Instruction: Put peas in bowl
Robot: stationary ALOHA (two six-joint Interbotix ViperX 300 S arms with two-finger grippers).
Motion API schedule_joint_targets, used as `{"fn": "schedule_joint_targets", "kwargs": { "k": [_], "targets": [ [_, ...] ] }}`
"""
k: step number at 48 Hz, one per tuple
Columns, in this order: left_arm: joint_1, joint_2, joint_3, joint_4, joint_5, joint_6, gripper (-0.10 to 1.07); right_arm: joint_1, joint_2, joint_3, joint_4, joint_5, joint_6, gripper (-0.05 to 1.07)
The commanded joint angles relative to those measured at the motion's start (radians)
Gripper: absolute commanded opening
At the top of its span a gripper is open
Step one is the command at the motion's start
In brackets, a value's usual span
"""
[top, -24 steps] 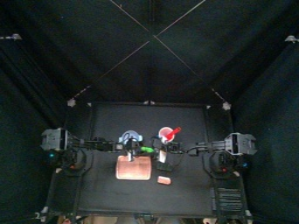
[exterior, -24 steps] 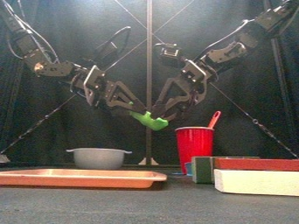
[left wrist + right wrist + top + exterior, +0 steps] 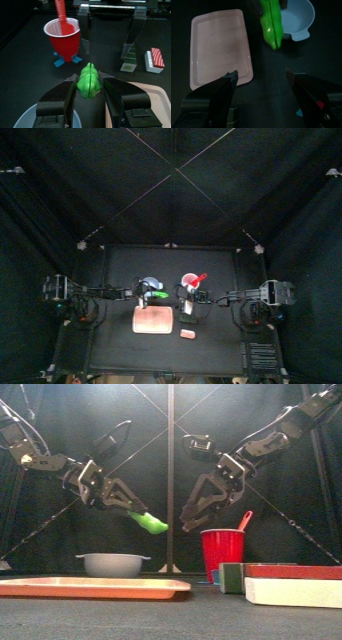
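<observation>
The peas (image 3: 151, 524), a small bright green item, are held in my left gripper (image 3: 138, 515), well above the table and over the right rim of the pale bowl (image 3: 112, 564). In the left wrist view the jaws (image 3: 89, 92) are shut on the peas (image 3: 89, 80), with the bowl's rim (image 3: 30, 120) below. My right gripper (image 3: 195, 512) is open and empty, just right of the peas. Its wrist view (image 3: 261, 77) shows the peas (image 3: 271, 22) beside the bowl (image 3: 299, 17). From above, the peas (image 3: 158, 295) sit by the bowl (image 3: 147, 284).
A red cup with a red-and-white top (image 3: 223, 554) stands right of the bowl. A pinkish board (image 3: 94, 588) lies in front. Small blocks (image 3: 287, 584) sit at the front right, and a small pink block (image 3: 187, 333) lies near the board (image 3: 154, 320).
My left gripper has moved left with the peas. My right gripper has let go of them and now stands apart.
</observation>
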Motion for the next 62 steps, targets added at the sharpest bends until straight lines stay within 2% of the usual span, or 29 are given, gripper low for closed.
{"fn": "schedule_joint_targets", "kwargs": {
  "k": [1,10,17,31,41,47,62],
  "targets": [
    [0.025,-0.067,0.031,-0.018,-0.014,0.002,0.6,0.003,-0.035,-0.003,0.008,-0.005,0.002,1.04],
    [0.058,-0.14,0.106,-0.031,-0.015,0.002,0.6,0.009,-0.035,0.006,0.012,-0.003,0.002,1.04],
    [0.101,-0.152,0.132,-0.051,-0.015,0.0,0.6,0.012,-0.035,0.008,0.014,0.003,0.002,1.04],
    [0.126,-0.055,0.098,-0.075,-0.015,-0.002,0.65,0.02,-0.035,0.006,0.015,0.009,0.002,1.04],
    [0.135,0.005,0.072,-0.1,-0.008,0.002,0.81,0.025,-0.035,0.009,0.015,0.011,0.003,1.04],
    [0.138,0.011,0.069,-0.101,-0.008,0.002,0.87,0.025,-0.034,0.011,0.017,0.011,0.003,1.04],
    [0.138,-0.012,0.075,-0.118,-0.008,-0.002,0.87,0.025,-0.029,0.011,0.025,0.011,0.003,1.04]
  ]
}}
